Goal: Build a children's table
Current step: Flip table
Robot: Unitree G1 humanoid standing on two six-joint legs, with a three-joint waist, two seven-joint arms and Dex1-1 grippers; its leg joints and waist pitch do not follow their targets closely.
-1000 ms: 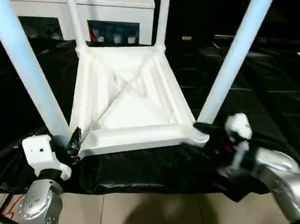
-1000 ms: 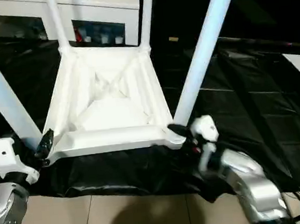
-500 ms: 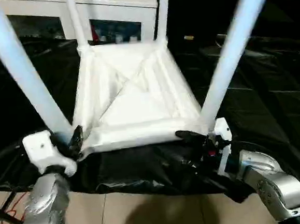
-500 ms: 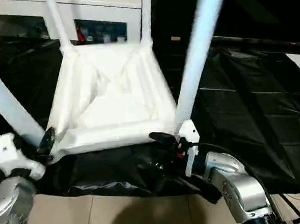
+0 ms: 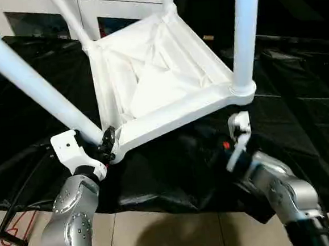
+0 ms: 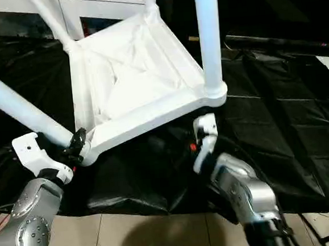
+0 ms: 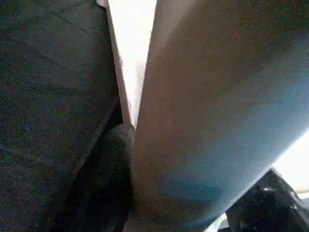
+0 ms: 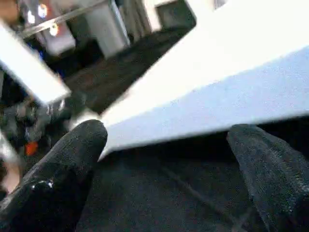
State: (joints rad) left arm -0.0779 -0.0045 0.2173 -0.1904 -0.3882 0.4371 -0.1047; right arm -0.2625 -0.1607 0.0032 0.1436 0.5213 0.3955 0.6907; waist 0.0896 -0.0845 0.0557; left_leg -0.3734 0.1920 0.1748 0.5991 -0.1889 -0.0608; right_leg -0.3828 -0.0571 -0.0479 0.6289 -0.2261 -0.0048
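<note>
The children's table [image 5: 161, 83] stood upside down and tilted in the centre and upper half of the head views, its ribbed underside facing the camera and its near right corner raised above the black sheet [image 5: 300, 106] that covered the surface below. Four white legs rose from the corner sockets: the near left leg [image 5: 30, 82] slanted towards the upper left of the frame, the near right leg [image 5: 244, 31] stood almost upright right of centre, and two far legs ran off the top edge. The left gripper [image 5: 107, 143] sat at lower left of the frame, against the near left corner socket, where that leg met the top. In the left wrist view a black finger [image 7: 113, 159] lay against one side of the leg [image 7: 212, 111] and a second black finger showed on the other side, so the gripper was closed around the leg's base. The right gripper [image 8: 169, 159] appeared in its own wrist view with its two fingers [image 8: 72, 164] spread wide apart and nothing between them; the pale edge of the table top [image 8: 231, 92] crossed above them, apparently without contact, though the view was blurred. In the head views the right wrist [image 5: 239, 134] hung just below the raised near right corner socket [image 5: 239, 91]. A white cabinet [image 5: 42, 13] with glass-fronted compartments stood at the upper left, behind the table.
</note>
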